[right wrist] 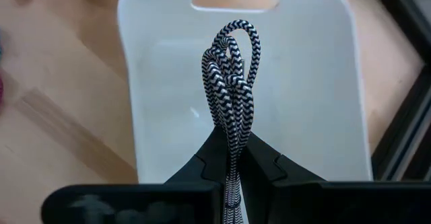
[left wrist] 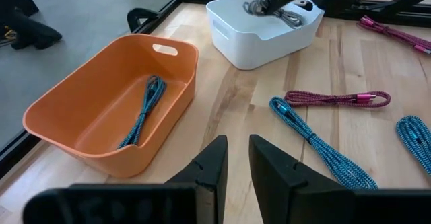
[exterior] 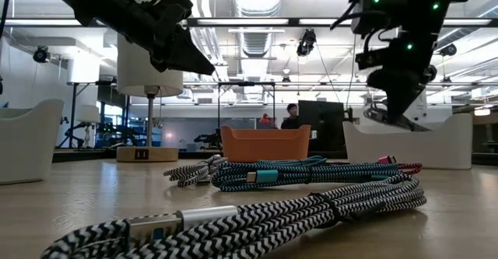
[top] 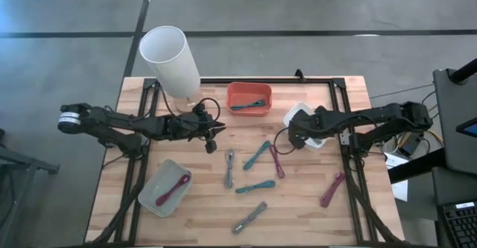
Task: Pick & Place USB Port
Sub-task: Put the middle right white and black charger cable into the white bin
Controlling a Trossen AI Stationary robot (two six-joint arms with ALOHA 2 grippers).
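Note:
My right gripper (right wrist: pixel 232 140) hangs over the white bin (right wrist: pixel 303 83), shut on a coiled black-and-white braided USB cable (right wrist: pixel 232 69). In the high view this gripper (top: pixel 297 135) is at the white bin (top: pixel 298 110), right of centre. My left gripper (left wrist: pixel 233 163) hovers above the table left of centre (top: pixel 216 132). Its fingers stand slightly apart with nothing between them. An orange bin (top: pixel 250 99) at the far middle holds a teal cable. A grey bin (top: pixel 164 187) at the near left holds a magenta cable. My right gripper pinches the bundled strands of the black-and-white cable (right wrist: pixel 232 126) between its two fingers. The looped end (right wrist: pixel 236 42) sticks out past the fingertips. The fingers slant down from above. The loops reach down into the white bin (left wrist: pixel 262 39); I cannot tell whether they touch its floor.
Loose cables lie on the wood between the bins: teal ones (top: pixel 257 155) (top: pixel 256 186), magenta ones (top: pixel 276 161) (top: pixel 332 190), a grey-white one (top: pixel 229 166) and another (top: pixel 250 217) near the front. A tall white cylinder lamp (top: pixel 171 62) stands at the far left.

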